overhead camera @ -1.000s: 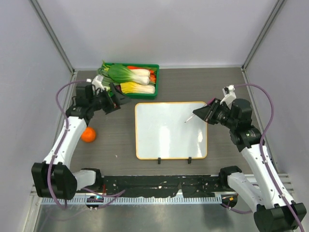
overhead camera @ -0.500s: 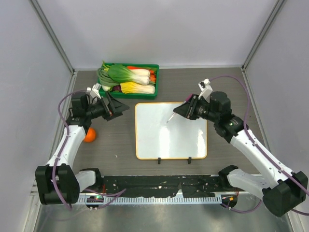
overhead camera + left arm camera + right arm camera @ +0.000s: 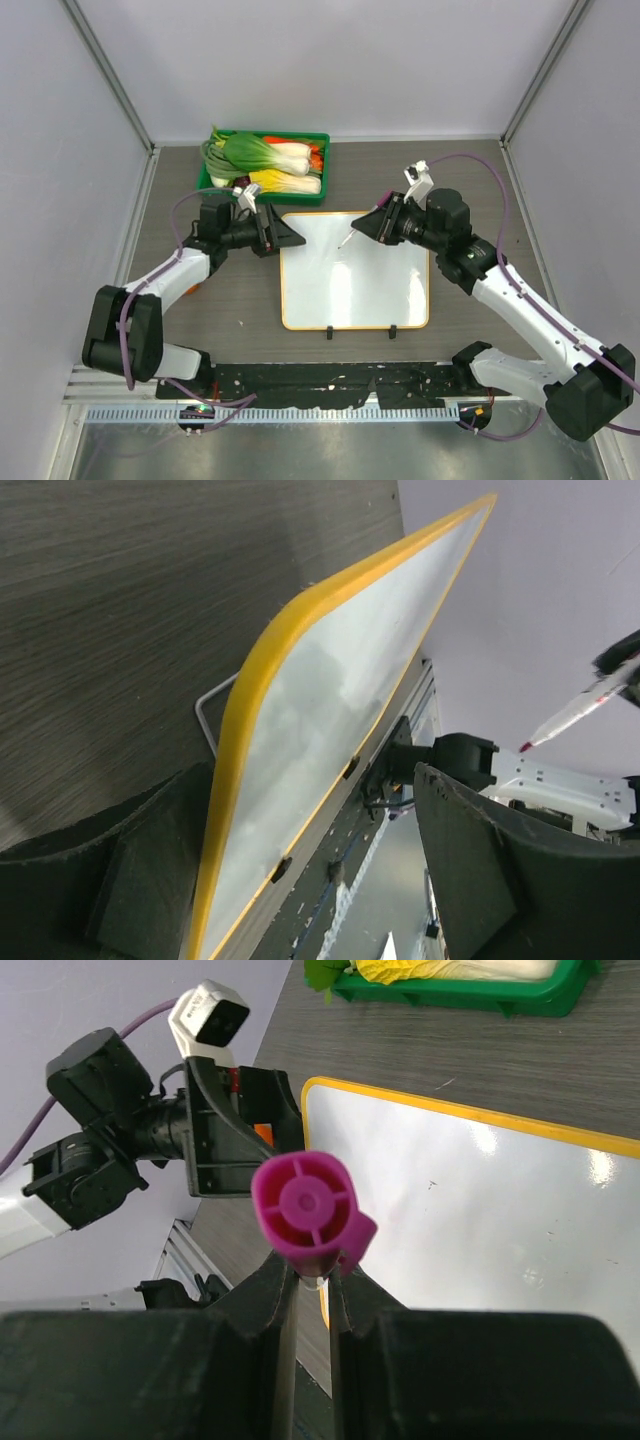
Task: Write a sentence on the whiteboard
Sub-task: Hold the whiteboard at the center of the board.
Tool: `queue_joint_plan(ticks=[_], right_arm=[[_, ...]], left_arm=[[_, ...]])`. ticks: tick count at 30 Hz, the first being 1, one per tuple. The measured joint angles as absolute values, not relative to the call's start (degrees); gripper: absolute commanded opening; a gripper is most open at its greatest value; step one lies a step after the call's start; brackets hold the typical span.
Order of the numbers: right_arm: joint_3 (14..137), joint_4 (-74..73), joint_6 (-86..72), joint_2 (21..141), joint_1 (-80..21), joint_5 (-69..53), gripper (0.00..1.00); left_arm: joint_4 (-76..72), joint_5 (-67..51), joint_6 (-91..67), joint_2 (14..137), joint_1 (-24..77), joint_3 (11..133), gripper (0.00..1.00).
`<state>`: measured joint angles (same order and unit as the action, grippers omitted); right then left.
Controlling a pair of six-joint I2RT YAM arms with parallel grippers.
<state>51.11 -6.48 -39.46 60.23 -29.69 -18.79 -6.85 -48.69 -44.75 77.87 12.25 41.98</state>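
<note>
The whiteboard [image 3: 355, 275], white with an orange-yellow rim, lies flat mid-table. Its face is bare white, and the sentence is out of view. My left gripper [image 3: 288, 236] is at the board's far left corner. In the left wrist view its jaws [image 3: 310, 880] stand wide apart on either side of the yellow rim [image 3: 250, 720]. My right gripper [image 3: 385, 224] hovers over the board's upper middle, shut on a marker [image 3: 350, 238] that points down-left above the surface. The marker's magenta end [image 3: 305, 1205] sticks out past the right fingers [image 3: 310, 1280]. The marker tip [image 3: 575, 712] also shows in the left wrist view.
A green tray [image 3: 322, 140] of leafy vegetables stands just beyond the board's far left corner. Two black feet [image 3: 330, 332] sit at the board's near edge. Grey walls and metal posts close in the table on the left, right and back.
My left arm has swung right from beside the tray to the board's far left corner. My right arm has carried the marker left over the board.
</note>
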Motion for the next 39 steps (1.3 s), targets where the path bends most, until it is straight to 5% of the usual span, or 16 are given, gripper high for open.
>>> queue_joint_plan(ticks=[12, 20, 25, 29, 39], right_arm=[[51.1, -7.5, -39.3, 57.5, -29.7, -16.8, 0.01], [51.1, -7.6, -39.3, 57.3, -29.7, -16.8, 0.01], [50.8, -7.7, -39.3, 56.9, -29.7, -16.8, 0.01], [50.6, -7.8, -39.3, 56.4, -29.7, -16.8, 0.01], [49.9, -8.1, -39.1, 54.3, -29.8, -16.8, 0.01]], left_arm=[[-14.3, -47.4, -44.0, 83.9, 15.1, 40.3, 0.35], [-22.4, -49.2, -45.6, 80.6, 16.3, 33.1, 0.18], [-23.8, -48.8, -44.9, 77.4, 16.8, 29.4, 0.36], [-19.1, -45.7, -42.2, 75.6, 16.9, 29.0, 0.63], [-6.7, -39.5, -40.0, 67.0, 16.9, 29.0, 0.93]])
